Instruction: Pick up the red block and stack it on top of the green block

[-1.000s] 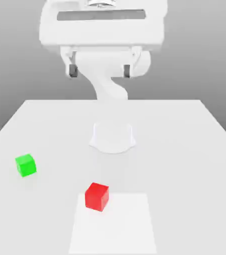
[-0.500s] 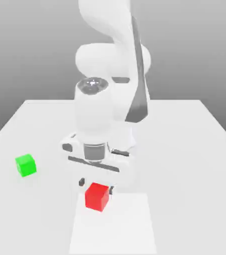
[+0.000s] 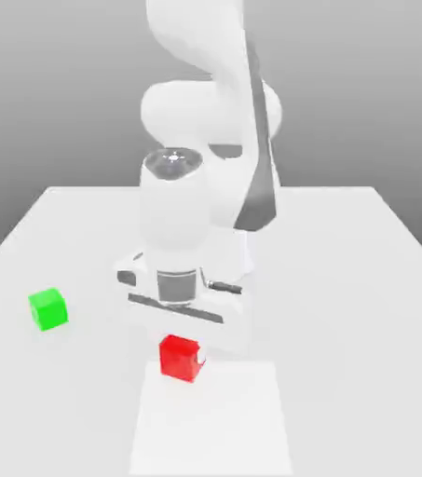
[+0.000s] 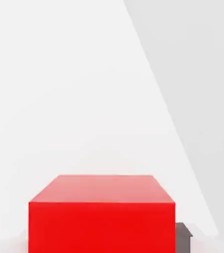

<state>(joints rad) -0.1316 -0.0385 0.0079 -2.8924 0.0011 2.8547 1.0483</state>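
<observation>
The red block (image 3: 180,359) is near the table's front, at the far edge of a paler square patch (image 3: 216,424). My gripper (image 3: 181,350) has come straight down over the block and is shut on it; the white hand (image 3: 179,303) hides the block's top. In the hand view the red block (image 4: 102,217) looms close, with one dark fingertip (image 4: 183,236) showing against its side. The green block (image 3: 47,308) rests on the table toward the exterior view's left, well apart from the gripper.
The white table (image 3: 345,279) stretches across the view, its edges at the far left and right. My arm's body (image 3: 210,121) rises behind the hand, over the middle of the table.
The arm came down from high above the table onto the red block. The fingers have closed on the block, and it now sits slightly higher in the exterior view.
</observation>
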